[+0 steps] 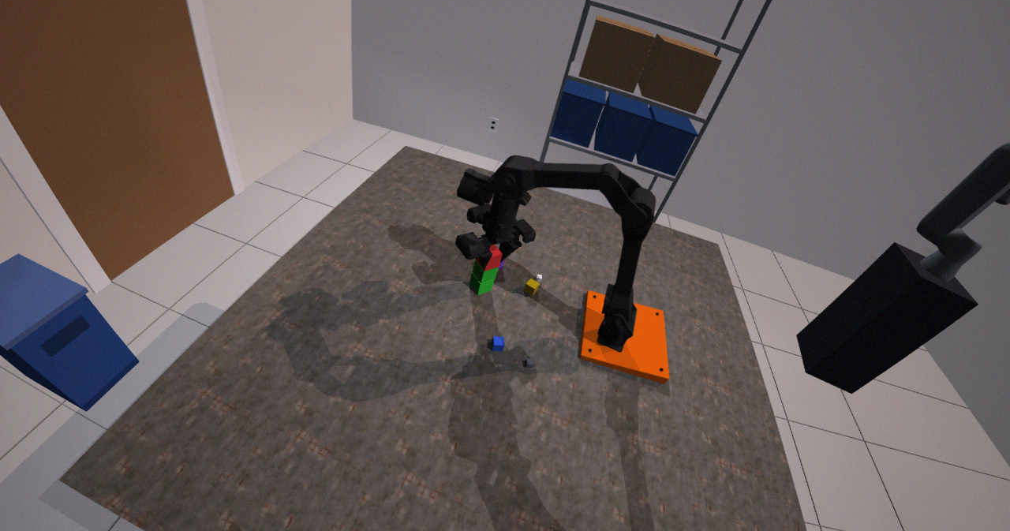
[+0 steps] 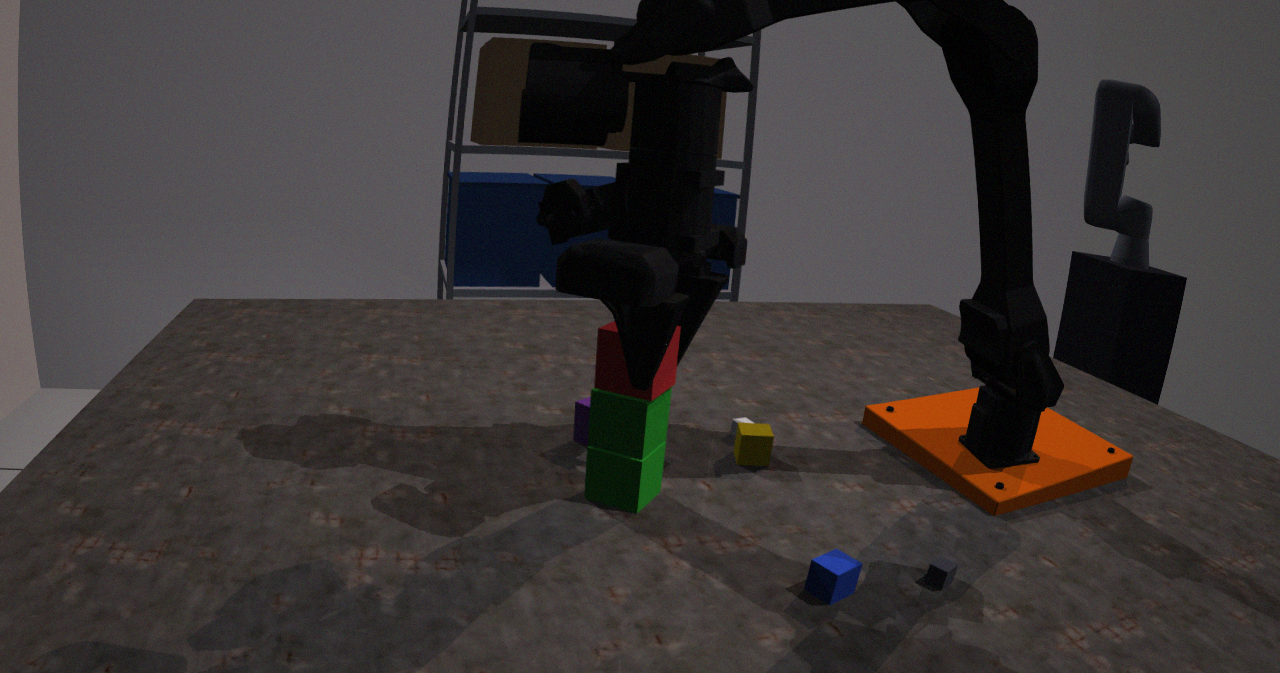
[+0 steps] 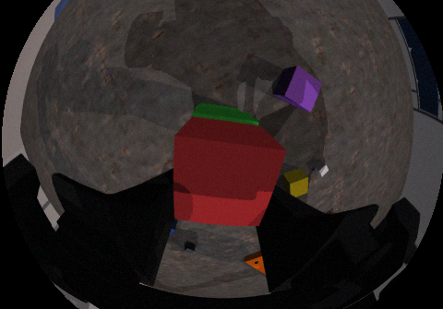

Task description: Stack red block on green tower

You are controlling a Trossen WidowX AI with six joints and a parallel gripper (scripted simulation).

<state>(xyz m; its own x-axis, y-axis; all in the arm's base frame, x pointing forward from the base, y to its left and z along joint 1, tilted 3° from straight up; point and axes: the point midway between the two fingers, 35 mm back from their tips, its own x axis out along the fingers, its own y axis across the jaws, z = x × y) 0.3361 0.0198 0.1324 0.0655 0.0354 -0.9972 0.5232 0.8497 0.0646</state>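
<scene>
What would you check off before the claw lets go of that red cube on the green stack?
1. Red block sitting on the green tower: ok, their faces meet in the exterior view.
2. Block centred over the tower: cannot tell; from the wrist view only a green sliver shows past it.
3. Tower upright, both green cubes aligned: ok.
4. Gripper holding the block: ok, shut on it, not yet released.
5. Purple cube apart from the fingers: ok, it lies behind the tower on the mat.
</scene>
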